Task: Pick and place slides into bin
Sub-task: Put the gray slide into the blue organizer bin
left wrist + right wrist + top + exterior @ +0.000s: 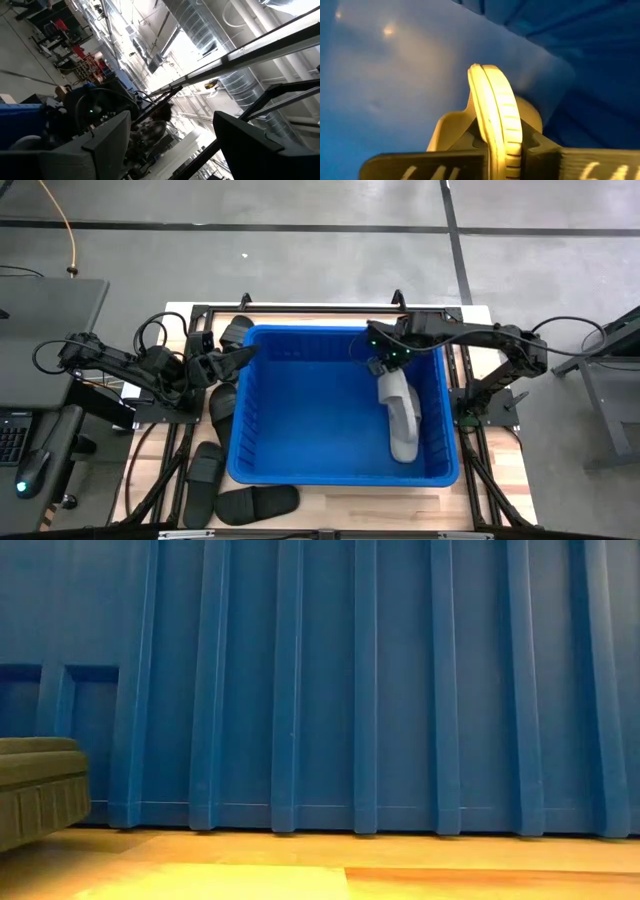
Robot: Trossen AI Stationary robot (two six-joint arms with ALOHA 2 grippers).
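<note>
1 grey slide [400,415] pinched by right gripper [378,367] inside bin [300,470].

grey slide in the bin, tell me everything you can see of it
The grey slide is a light grey, rubbery-looking slip-on sandal with a wide strap band and a ribbed sole edge. It lies lengthwise inside the bin, along its right wall, and is one of two grey slides in there. The right gripper is shut on its far end, pinching the sole edge between its fingers. Whether its near end rests on the bin floor cannot be told.
</note>
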